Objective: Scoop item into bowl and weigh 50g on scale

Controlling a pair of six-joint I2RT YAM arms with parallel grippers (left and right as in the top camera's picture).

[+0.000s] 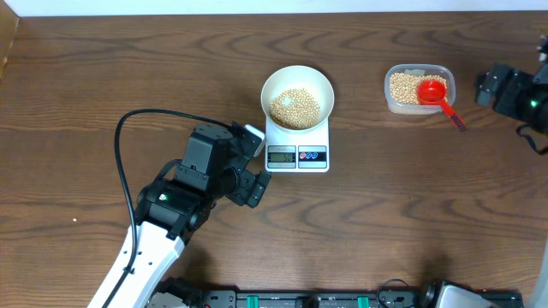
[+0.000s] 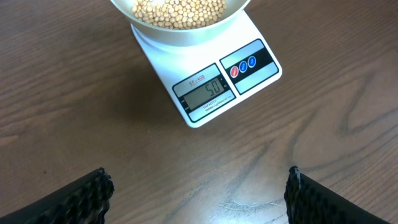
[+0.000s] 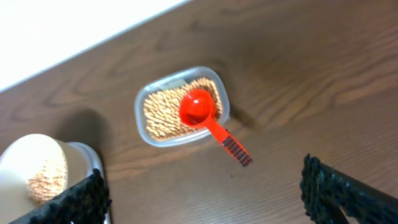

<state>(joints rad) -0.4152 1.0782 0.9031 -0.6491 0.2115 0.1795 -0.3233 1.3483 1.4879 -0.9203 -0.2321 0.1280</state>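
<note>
The beans [image 1: 296, 106] sit in the bowl [image 1: 272, 81] on the scale [image 1: 297, 156], whose display [image 2: 207, 94] reads 50, so I judge the weighing done; my left fingers [image 2: 81, 198] and right fingers [image 3: 339, 193] are both wide open and empty, and next need only to keep off the scale.

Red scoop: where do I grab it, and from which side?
Take the red scoop by its ribbed handle end, from above, closing across its width. That end juts past the tub rim over bare table; the cup rests in the beans.
</note>
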